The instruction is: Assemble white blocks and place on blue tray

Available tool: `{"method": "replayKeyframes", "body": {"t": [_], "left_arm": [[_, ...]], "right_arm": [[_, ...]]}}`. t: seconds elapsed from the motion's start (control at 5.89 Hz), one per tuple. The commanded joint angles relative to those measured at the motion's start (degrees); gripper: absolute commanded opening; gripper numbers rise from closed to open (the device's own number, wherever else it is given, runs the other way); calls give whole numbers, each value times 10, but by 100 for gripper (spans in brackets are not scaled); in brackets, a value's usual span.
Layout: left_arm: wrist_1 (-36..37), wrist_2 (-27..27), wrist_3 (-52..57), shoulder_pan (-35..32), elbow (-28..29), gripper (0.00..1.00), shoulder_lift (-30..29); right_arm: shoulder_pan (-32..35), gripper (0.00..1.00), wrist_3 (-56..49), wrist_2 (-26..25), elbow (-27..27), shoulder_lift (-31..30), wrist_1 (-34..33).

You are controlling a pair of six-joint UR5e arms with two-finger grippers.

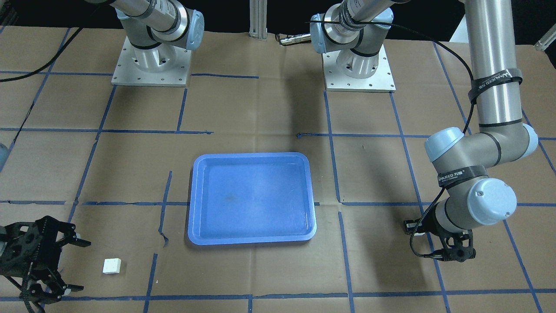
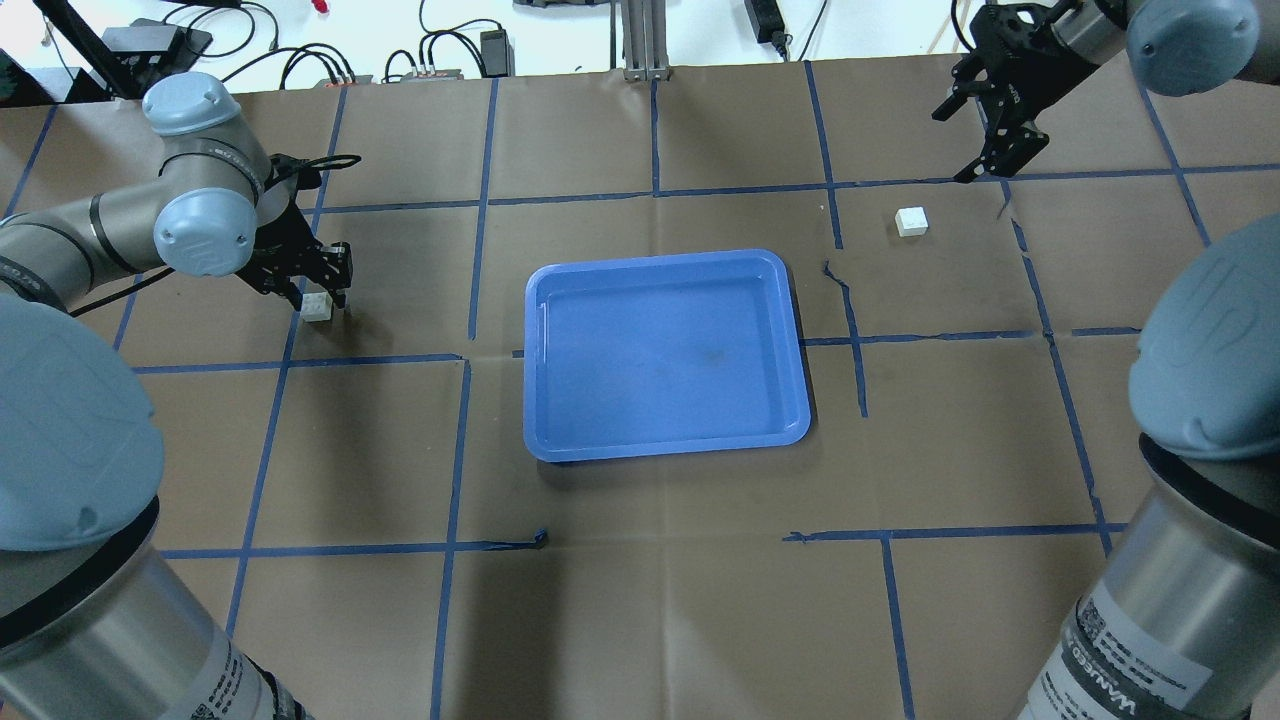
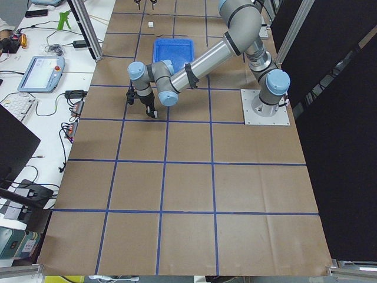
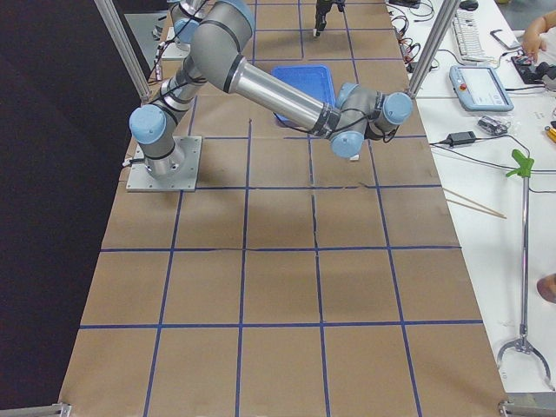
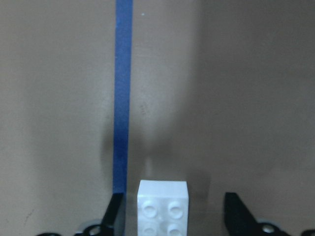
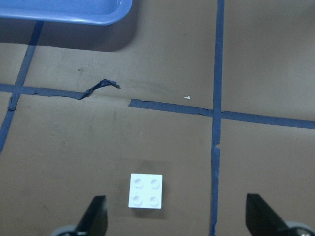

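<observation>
The blue tray (image 2: 665, 355) lies bare at the table's middle; it also shows in the front view (image 1: 252, 198). One white studded block (image 2: 318, 306) sits on the paper left of the tray. My left gripper (image 2: 322, 296) is low over it, open. In the left wrist view the block (image 5: 163, 206) stands between the two fingertips (image 5: 116, 209) with a gap on each side. A second white block (image 2: 911, 221) lies at the far right. My right gripper (image 2: 950, 148) hangs open and empty above it; in the right wrist view this block (image 6: 145, 191) sits below the spread fingers (image 6: 96, 216).
Brown paper with a grid of blue tape (image 2: 480, 200) covers the table. A torn tape piece (image 6: 98, 89) lies between the tray's corner (image 6: 74, 12) and the right block. The arm bases (image 1: 150, 65) stand at the robot's side of the table.
</observation>
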Motion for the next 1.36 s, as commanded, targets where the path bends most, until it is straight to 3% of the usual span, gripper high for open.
{"method": "replayKeyframes", "body": {"t": [0.0,0.17,0.51,0.68,0.85,1.02,1.19], "left_arm": [[1,1,10,0,6,10,5],[-4,-1,17,-11,1,10,29],[-43,-29,4,-127,2,12,61],[-45,-36,-59,-194,8,14,66],[-41,-41,-188,-254,8,14,67],[-37,-75,-288,-304,8,14,66],[-36,-77,-310,-341,4,14,59]], "right_arm": [[0,100,-20,4,19,25,-8],[-3,100,-18,4,36,25,-9],[-8,100,-15,4,49,26,-9],[-11,99,-13,4,49,30,-20],[-11,96,-11,4,49,39,-43],[-11,88,-11,4,49,40,-42],[-11,67,-12,4,49,41,-43]]}}
